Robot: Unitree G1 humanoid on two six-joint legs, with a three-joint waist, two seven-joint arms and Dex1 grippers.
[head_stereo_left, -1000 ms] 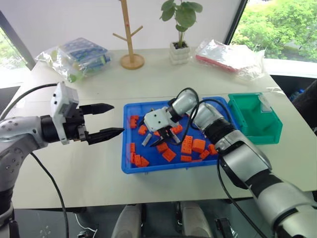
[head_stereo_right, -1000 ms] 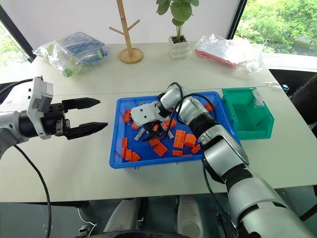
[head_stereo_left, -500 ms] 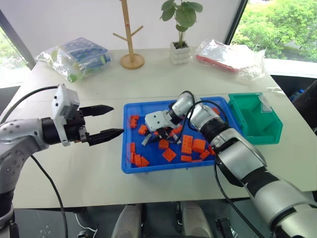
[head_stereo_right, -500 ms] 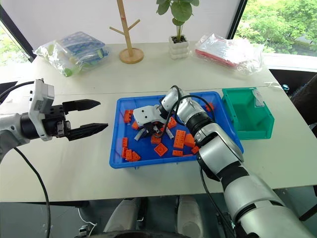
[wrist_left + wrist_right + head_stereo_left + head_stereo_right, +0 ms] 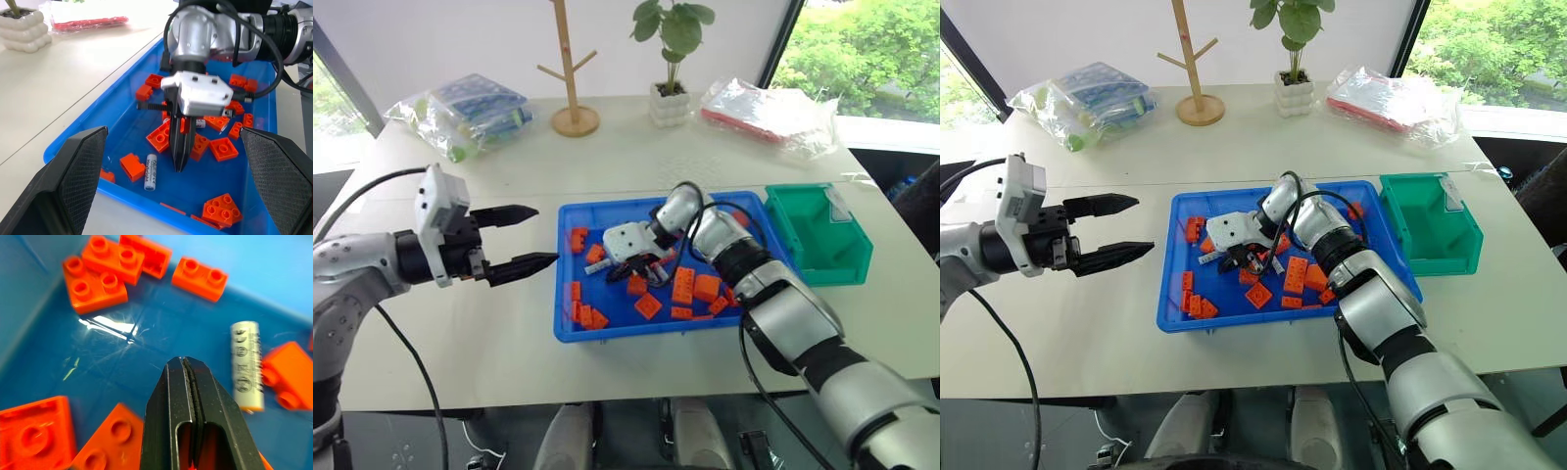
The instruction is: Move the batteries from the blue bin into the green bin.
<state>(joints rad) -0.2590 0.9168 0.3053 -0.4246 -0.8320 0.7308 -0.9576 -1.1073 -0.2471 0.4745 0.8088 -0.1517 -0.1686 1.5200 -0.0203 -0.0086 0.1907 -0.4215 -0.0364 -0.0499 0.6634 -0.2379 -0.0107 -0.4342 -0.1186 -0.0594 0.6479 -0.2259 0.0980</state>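
the right gripper (image 5: 180,164) is low inside the blue bin (image 5: 570,331), among the orange toy bricks (image 5: 683,285), and its two black fingers are pressed together with nothing between them. one battery (image 5: 247,364) lies flat on the blue floor just beside the closed fingertips, apart from them, with an orange brick (image 5: 289,375) touching its other side; in the left wrist view this same battery (image 5: 150,171) rests near the front rim of the bin. so the step in hand seems to be the picking of a battery, and this grasp looks to me like a miss, because the fingers closed beside the cylinder and not around it. the green bin (image 5: 819,233) stands just beside the right end of the blue bin, and i see no battery in it. the left gripper (image 5: 530,238) hovers over the table to the left of the blue bin, its fingers spread apart and holding nothing. the next move probably calls for opening the right fingers again, shifting them sideways over the battery so they straddle it across its width, then closing.
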